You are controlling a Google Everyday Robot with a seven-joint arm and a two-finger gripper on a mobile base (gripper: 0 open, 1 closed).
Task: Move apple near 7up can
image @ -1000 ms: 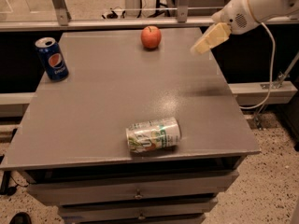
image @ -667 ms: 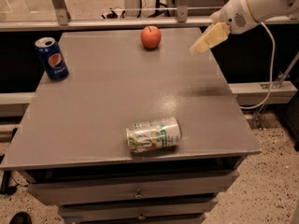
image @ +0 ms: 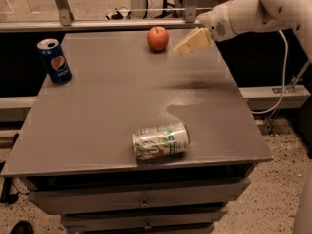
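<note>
Orange-red apple (image: 158, 38): you will find it sitting at the far edge of the grey table (image: 97, 96), a little right of centre. It is not lifted and nothing touches it.

7up can (image: 160, 141): white and green, lying on its side near the front edge. It is well apart from the apple, with most of the tabletop between them.

Gripper (image: 187, 45): cream-coloured, at the end of the white arm (image: 253, 11). It hangs over the far right of the table, just beside the apple on its right and apart from it. It carries nothing, and you cannot tell whether it is spread or pressed together.

Pepsi can (image: 54, 61): dark blue, upright at the far left, no part of your job.

Progress, as a judgement: none of the move is done, and you are only at the approach. What is left for you is to close in on the apple, grasp it, carry it forward, and set it down beside the 7up can. Go gently there, because a can on its side may roll if nudged.
</note>
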